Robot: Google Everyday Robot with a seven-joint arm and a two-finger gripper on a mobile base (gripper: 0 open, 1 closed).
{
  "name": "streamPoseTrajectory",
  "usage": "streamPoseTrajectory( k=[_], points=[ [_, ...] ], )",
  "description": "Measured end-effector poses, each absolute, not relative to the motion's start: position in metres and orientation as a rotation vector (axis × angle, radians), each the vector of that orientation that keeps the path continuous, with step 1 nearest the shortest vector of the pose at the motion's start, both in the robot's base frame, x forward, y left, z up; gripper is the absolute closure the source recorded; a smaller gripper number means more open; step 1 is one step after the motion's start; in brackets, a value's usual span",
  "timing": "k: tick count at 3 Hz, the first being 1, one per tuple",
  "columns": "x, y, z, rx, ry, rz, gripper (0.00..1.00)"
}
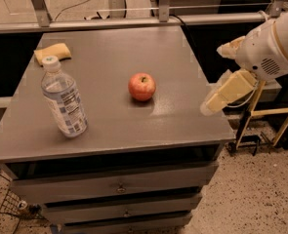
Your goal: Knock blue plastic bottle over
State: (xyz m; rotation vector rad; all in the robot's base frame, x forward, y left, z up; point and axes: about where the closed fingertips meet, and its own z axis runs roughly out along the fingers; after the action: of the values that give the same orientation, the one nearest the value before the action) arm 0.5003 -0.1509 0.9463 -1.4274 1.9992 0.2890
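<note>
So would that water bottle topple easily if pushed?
Probably yes: the water bottle stands upright, tall and narrow, so a push near its white cap should tip it. Once down, its round body may roll. Its fill level is unclear, so weight is a guess. The tool hangs by the table's edge, beyond the red apple.

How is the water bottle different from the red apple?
The blue plastic bottle is tall, see-through and has a white cap; the apple is short, round and red. The bottle stands near the left edge of the table; the apple sits mid-table. Both rest on the table, untouched. The gripper hovers off its right edge.
</note>
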Motion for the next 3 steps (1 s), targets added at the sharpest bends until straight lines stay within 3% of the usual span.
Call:
streamPoseTrajectory(
  k=[1,3],
  points=[
    [0.505,-0.122,0.966,-1.417,1.867,0.321,0.0],
    [0.511,-0.024,0.965,-1.55,1.643,0.585,0.0]
  ],
)
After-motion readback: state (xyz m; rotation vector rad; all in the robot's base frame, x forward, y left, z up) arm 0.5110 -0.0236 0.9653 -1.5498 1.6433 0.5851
